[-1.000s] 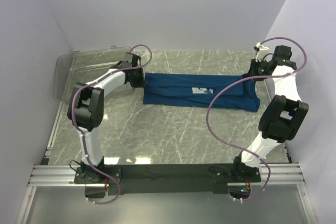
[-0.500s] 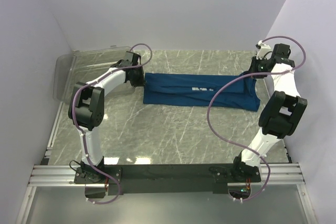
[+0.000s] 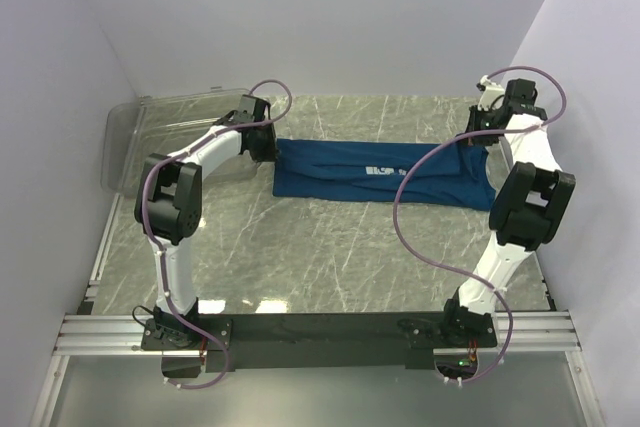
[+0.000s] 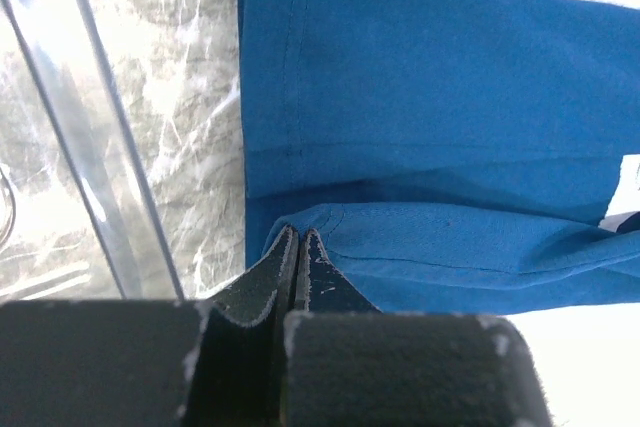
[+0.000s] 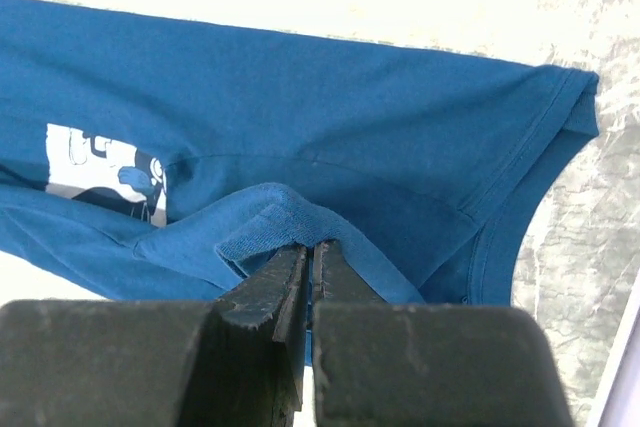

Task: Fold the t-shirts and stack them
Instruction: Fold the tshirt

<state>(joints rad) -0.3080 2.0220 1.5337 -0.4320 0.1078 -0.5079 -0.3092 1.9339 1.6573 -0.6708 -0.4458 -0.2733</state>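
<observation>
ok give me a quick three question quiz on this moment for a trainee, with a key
1. True or false: the left gripper and the right gripper are each shut on an edge of the t-shirt.
2. Where is the clear plastic bin? A: at the far left corner of the table, next to the left gripper. B: by the right gripper. C: on top of the t-shirt.
3. Fill in: the t-shirt's pale print shows plainly in the ___ wrist view.
Key: 1 true; 2 A; 3 right.
</observation>
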